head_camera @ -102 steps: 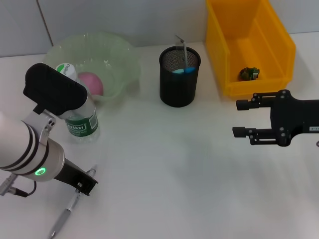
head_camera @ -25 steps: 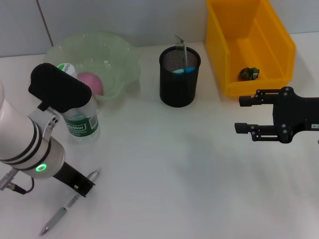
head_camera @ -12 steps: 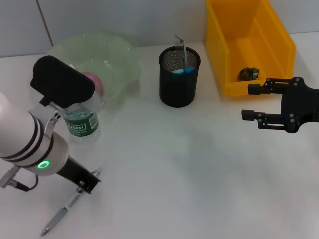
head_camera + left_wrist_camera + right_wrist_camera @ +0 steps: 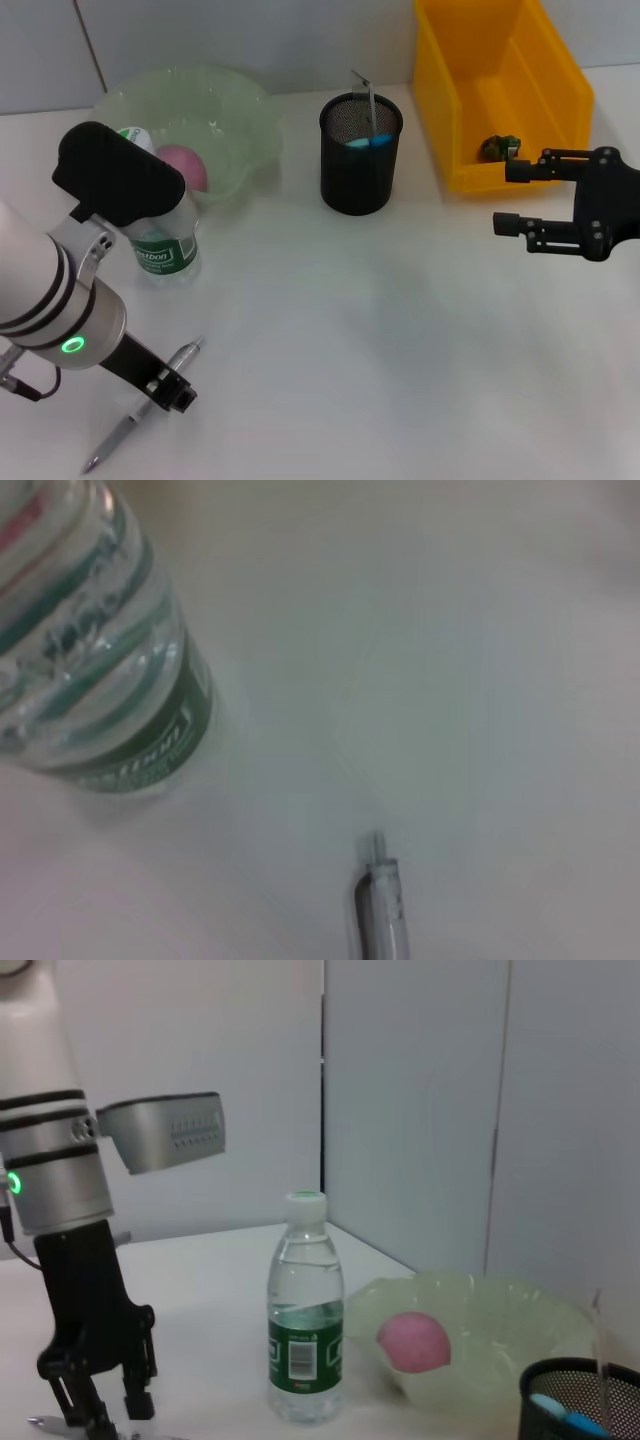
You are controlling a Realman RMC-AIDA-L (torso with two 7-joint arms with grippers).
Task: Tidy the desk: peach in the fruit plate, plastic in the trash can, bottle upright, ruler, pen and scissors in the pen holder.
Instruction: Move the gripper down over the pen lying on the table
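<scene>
Head view: my left gripper [image 4: 172, 392] is down at the silver pen [image 4: 140, 408] lying on the near desk [image 4: 380, 340]. Right wrist view shows its fingers [image 4: 95, 1405] slightly parted astride the pen, opening again. Risks: the thin barrel may roll or skid out as I close; lifting, my forearm could knock the upright water bottle [image 4: 160, 245] just behind. Beyond, peach [image 4: 183, 166] sits in the fruit plate [image 4: 245, 110]; pen holder [image 4: 360, 155] well apart. My right gripper [image 4: 515, 196] hangs spread and empty by the yellow bin [image 4: 570, 95].
</scene>
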